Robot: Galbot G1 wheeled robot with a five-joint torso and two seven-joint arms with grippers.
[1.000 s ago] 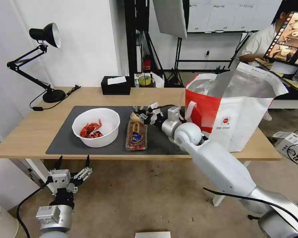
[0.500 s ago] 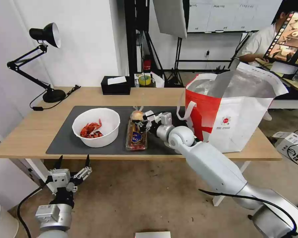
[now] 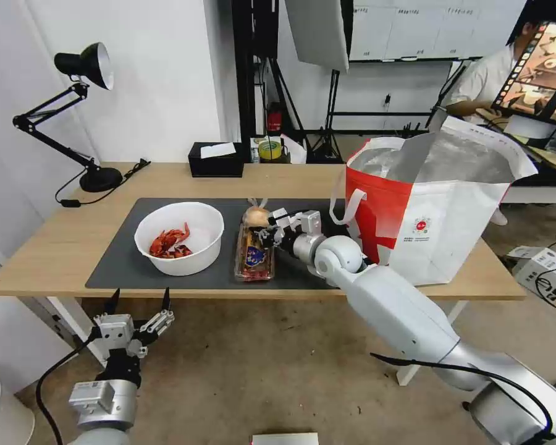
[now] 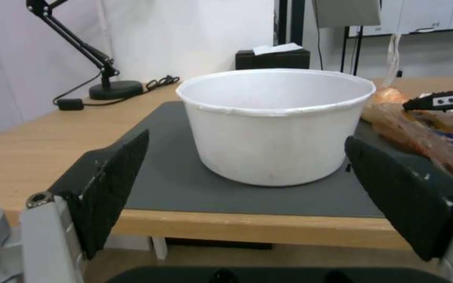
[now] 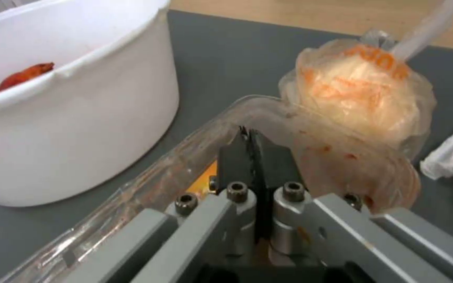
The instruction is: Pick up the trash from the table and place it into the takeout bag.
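- On the long wood-topped table (image 3: 68,247) lies a large dark grey rectangular mat (image 3: 123,266).
- On the mat, the white round bowl (image 3: 179,238) sits left of the clear plastic food tray (image 3: 254,256).
- The bagged bun (image 3: 256,216) rests at the tray's far end.
- The boxy red and white takeout bag (image 3: 435,210) stands at the right.
- The black tissue box (image 3: 215,159) sits behind the mat.

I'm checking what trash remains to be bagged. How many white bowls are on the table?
1. The white bowl sits on the dark mat, left of the clear tray; red shells lie inside it.
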